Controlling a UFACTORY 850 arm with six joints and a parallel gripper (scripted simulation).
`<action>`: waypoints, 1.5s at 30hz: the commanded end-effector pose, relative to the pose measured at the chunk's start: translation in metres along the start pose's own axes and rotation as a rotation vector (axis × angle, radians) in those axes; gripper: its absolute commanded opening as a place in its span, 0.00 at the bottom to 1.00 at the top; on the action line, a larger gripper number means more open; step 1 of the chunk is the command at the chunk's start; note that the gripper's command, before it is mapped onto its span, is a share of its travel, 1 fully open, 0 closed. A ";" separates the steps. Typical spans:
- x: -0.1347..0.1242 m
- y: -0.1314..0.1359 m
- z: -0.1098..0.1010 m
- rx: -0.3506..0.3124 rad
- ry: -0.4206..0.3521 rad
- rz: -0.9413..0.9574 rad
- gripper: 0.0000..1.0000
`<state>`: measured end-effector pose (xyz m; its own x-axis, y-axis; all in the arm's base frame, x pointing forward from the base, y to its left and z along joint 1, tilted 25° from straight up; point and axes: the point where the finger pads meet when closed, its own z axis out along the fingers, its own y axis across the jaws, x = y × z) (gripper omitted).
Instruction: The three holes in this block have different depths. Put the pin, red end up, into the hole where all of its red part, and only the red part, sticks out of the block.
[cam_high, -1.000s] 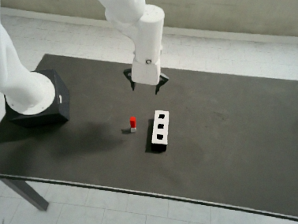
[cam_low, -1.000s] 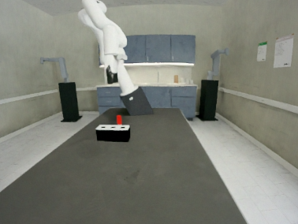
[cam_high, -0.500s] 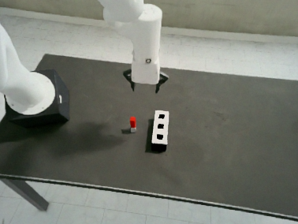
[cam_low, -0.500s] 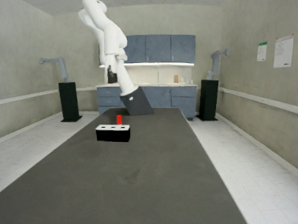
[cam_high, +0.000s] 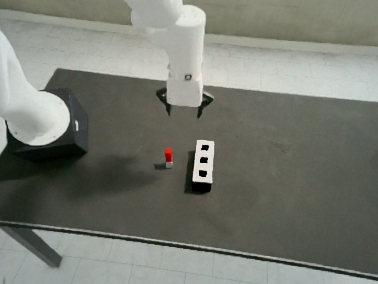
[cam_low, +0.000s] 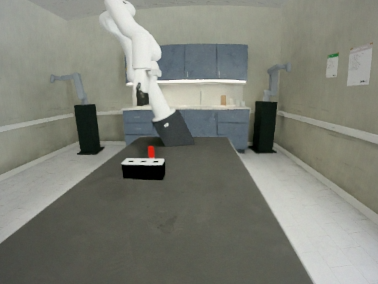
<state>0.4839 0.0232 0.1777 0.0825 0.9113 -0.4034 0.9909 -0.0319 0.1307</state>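
The pin (cam_high: 169,157) (cam_low: 151,151) stands upright on the dark table top (cam_high: 280,165) (cam_low: 200,225), red end up, with a short grey part below. It stands just left of the block (cam_high: 204,166) (cam_low: 143,170), a black block with a white top and three square holes in a row. In the exterior view the pin shows behind the block, with only its red part visible. My gripper (cam_high: 184,111) (cam_low: 142,98) is open and empty. It points down, hangs above the table behind the pin and the block, and is well apart from both.
The robot's black base box (cam_high: 70,127) (cam_low: 175,132) stands on the table at the left, with the white arm rising from it. The table's front edge (cam_high: 200,246) runs below the block. Other robot arms on pedestals stand far off in the room.
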 end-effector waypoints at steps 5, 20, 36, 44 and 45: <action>0.000 0.001 -0.001 -0.002 0.001 0.000 1.00; 0.000 0.001 -0.001 -0.002 0.001 0.000 1.00; 0.011 -0.060 0.026 -0.002 0.001 -0.002 1.00; 0.011 -0.060 0.026 -0.002 0.001 -0.002 1.00; 0.011 -0.060 0.026 -0.002 0.001 -0.002 1.00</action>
<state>0.4314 0.0233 0.1438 0.0768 0.9128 -0.4011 0.9925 -0.0315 0.1184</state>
